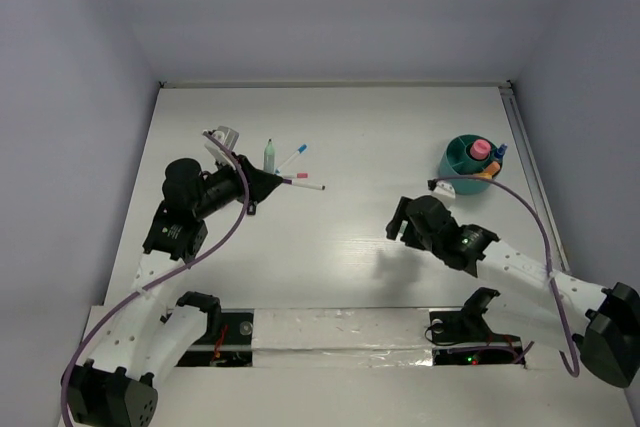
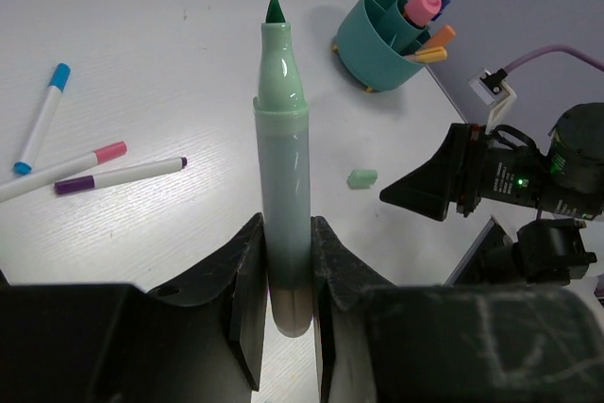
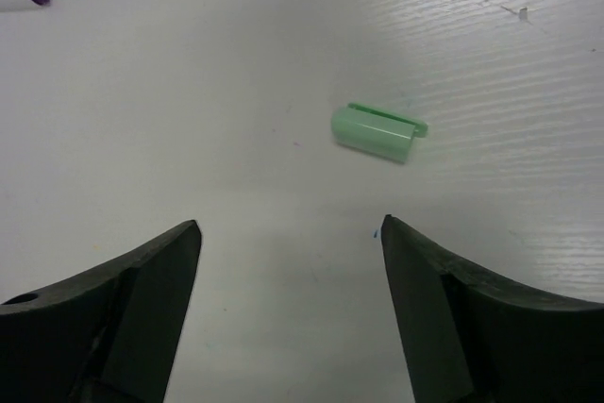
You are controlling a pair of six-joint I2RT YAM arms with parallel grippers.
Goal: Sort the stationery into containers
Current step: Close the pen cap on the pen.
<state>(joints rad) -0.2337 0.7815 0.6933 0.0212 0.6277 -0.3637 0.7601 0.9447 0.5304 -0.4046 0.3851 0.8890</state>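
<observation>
Left wrist view first: the left gripper (image 2: pixel 286 276) has its two matte black fingers clamped on the lower barrel of the pale green pen (image 2: pixel 283 139). The pen is a smooth, glossy plastic tube jutting straight out from between them and tapering to a dark green tip, and its rounded bottom end shows between the fingers. Beyond it, on the white, finely grained table (image 2: pixel 170 25), lie a blue-capped marker (image 2: pixel 41 120), a pink-capped marker (image 2: pixel 66 167) cut off at the picture's edge, and a purple-capped marker (image 2: pixel 118 176). Far off stands the round teal holder (image 2: pixel 373 40), with pink, orange and blue pieces poking from its dividers, too small to name. The right gripper (image 3: pixel 291 233) hangs spread wide over bare table, holding nothing. A small pale green cap (image 3: pixel 374 132), cylindrical with a clip ridge, lies just beyond its tips.
</observation>
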